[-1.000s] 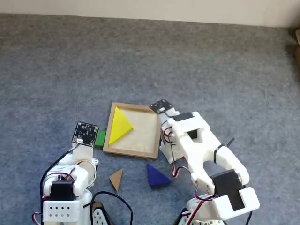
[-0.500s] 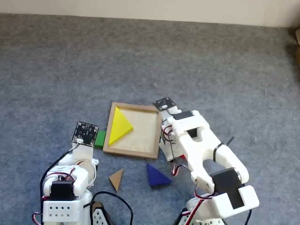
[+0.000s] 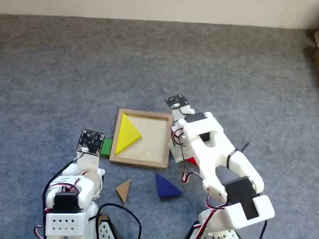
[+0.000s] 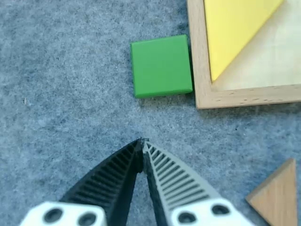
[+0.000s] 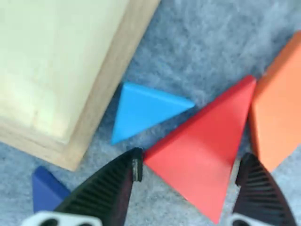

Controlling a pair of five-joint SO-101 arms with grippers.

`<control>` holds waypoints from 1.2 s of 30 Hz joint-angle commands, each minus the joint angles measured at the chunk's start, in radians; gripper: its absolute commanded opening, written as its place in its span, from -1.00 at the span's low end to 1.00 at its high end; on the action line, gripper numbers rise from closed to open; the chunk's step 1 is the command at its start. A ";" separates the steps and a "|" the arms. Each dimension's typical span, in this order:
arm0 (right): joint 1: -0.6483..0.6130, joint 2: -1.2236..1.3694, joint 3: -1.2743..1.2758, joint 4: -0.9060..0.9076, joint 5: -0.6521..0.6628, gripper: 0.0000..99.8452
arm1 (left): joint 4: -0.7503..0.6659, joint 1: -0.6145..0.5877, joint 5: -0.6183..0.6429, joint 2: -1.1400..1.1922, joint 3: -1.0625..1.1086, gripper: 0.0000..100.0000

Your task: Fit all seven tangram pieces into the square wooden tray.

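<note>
— High view: progress?
— Only the yellow wooden triangle (image 3: 127, 133) fills the square wooden tray (image 3: 139, 163); six wait outside.
— Grippers?
— Right gripper (image 5: 190, 168) spread astride the red triangle (image 5: 205, 152); left gripper (image 4: 142, 142) closed, green square (image 4: 161, 66) ahead.

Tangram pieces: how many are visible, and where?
7. Yellow triangle in the tray; green square beside its left rim; tan triangle and dark blue triangle off its near rim; light blue triangle, red triangle, orange piece by its right rim.
</note>
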 commanded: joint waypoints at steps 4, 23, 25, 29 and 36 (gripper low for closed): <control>0.036 0.002 -0.053 -0.019 -0.011 -0.38 | 0.005 -0.013 -0.002 -0.036 0.021 -0.99; 0.038 -0.002 -0.048 -0.047 0.046 -0.60 | 0.005 -0.013 -0.002 -0.036 0.021 -0.99; 0.038 -0.002 -0.048 -0.038 0.046 -0.60 | 0.005 -0.013 -0.002 -0.036 0.021 -0.99; 0.038 -0.002 -0.048 -0.033 0.049 -0.59 | 0.005 -0.013 -0.002 -0.036 0.021 -0.99; 0.024 -0.004 -0.056 0.064 0.052 -0.32 | 0.005 -0.013 -0.002 -0.036 0.021 -0.99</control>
